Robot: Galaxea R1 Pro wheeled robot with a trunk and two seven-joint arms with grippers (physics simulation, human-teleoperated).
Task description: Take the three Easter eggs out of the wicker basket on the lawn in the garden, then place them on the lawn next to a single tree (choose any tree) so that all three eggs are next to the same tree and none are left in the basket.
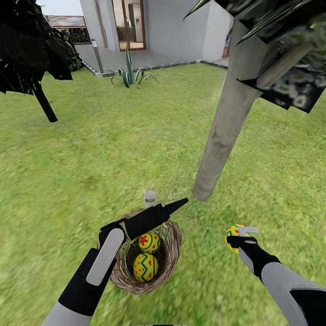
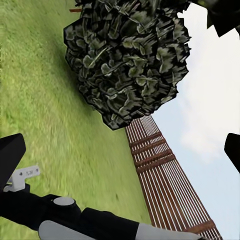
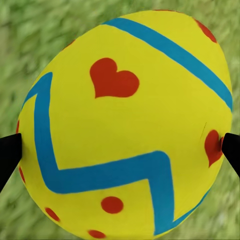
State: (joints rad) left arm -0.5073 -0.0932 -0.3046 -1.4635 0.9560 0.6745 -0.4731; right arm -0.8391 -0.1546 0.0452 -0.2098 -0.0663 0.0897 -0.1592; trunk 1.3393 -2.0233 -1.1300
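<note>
The wicker basket (image 1: 170, 253) sits on the lawn (image 1: 113, 154) close in front of the robot, a short way from the foot of the tree (image 1: 222, 140), whose pale trunk leans up toward dark angular foliage. Two Easter eggs lie inside the basket: one egg with a red flower mark (image 1: 149, 242) toward the far side, and touching it on the near side an egg with a blue zigzag band (image 1: 145, 267).

The left gripper (image 1: 174, 206) is stretched over the basket's far rim, its black fingers pointing toward the base of the trunk. Its jaws hold nothing; in the left wrist view the black fingertips (image 2: 12, 152) stand wide apart at the frame's edges, with grass, a leafy tree crown (image 2: 127, 60) and a slatted wooden fence (image 2: 167, 180) between them.

The right gripper (image 1: 242, 235) is out over the grass on the robot's right of the basket, nearer than the trunk's foot. Its jaws are clenched on the third egg (image 1: 232, 237). In the right wrist view this egg (image 3: 125, 125) is seen close up, yellow with red hearts, red dots and blue zigzag bands, pinched at both sides by the dark fingertips (image 3: 10, 155), with blurred grass behind.

Beyond the lawn are grey paving (image 1: 136, 59), a spiky striped plant (image 1: 130, 74), a white house (image 1: 172, 27) and a near-black tree (image 1: 31, 50).
</note>
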